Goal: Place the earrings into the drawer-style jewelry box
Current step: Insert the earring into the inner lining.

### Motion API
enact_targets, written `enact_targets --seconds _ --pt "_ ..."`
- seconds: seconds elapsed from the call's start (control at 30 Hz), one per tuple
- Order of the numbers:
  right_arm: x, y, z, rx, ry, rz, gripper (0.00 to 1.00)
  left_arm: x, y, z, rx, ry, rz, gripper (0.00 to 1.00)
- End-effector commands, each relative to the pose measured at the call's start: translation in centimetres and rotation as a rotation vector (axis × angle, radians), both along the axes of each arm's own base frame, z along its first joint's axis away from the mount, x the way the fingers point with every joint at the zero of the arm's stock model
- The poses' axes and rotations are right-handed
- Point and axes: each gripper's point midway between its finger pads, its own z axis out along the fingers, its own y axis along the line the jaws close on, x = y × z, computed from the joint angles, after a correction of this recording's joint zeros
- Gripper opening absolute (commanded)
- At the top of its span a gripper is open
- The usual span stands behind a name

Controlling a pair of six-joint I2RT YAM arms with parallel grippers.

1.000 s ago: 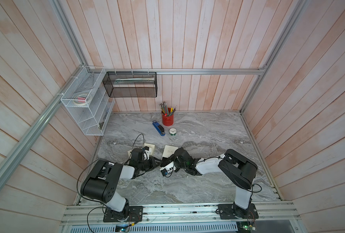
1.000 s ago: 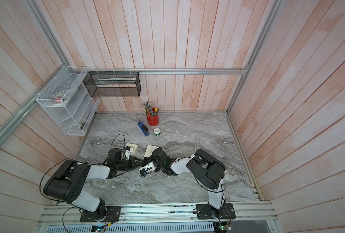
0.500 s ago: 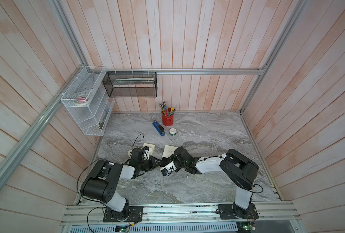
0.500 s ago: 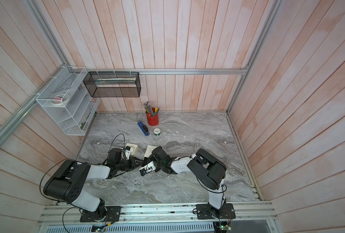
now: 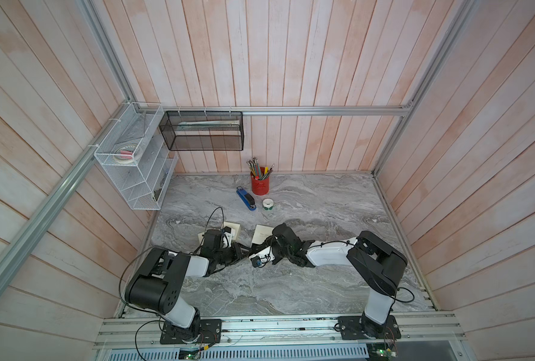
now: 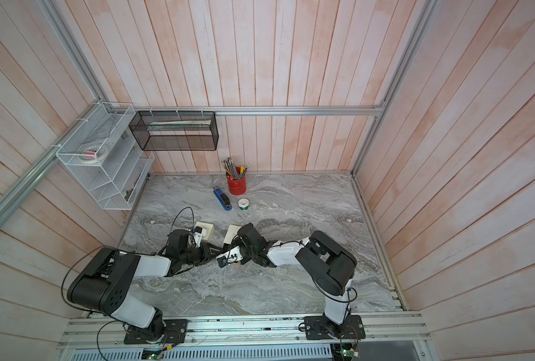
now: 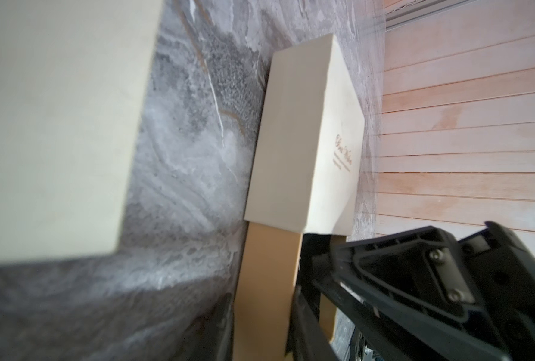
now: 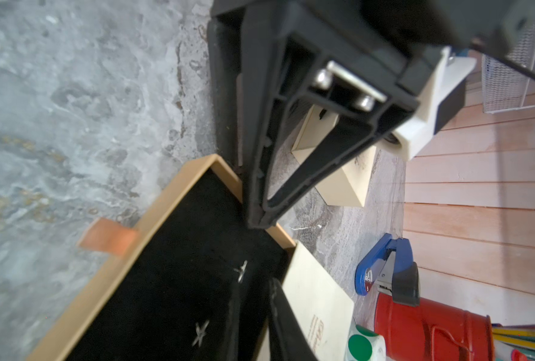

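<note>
There they are: both earrings (image 8: 241, 271) lie on the black lining of the pulled-out drawer (image 8: 153, 215), which sticks out of the cream jewelry box (image 7: 303, 140). The right gripper (image 8: 256, 283) hovers right beside one, jaws slightly apart, empty. The left gripper (image 8: 247, 193) straddles the drawer's wall. Gripping or not, I can't tell.

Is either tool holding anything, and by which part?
Right tool: nothing; both earrings lie in the drawer. Left tool straddles its wall; grip unclear.
</note>
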Motion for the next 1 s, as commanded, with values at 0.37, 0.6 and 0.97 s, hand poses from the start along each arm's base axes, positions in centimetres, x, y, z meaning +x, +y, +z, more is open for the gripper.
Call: enact_targets --seconds 0.37,0.6,0.97 --pt "1.6 0.6 6.8 0.333 0.365 -0.335 0.0 1.0 0.1 2.2 0.016 -0.092 -0.007 0.38" --pt "4.4 0.0 7.6 0.375 0.678 -0.786 0.0 1.2 0.4 2.2 0.051 -0.105 -0.006 0.38" --pt "1.3 2.0 3.4 0.072 1.039 -0.842 0.0 1.2 0.0 1.6 0.033 -0.092 -0.024 0.31"
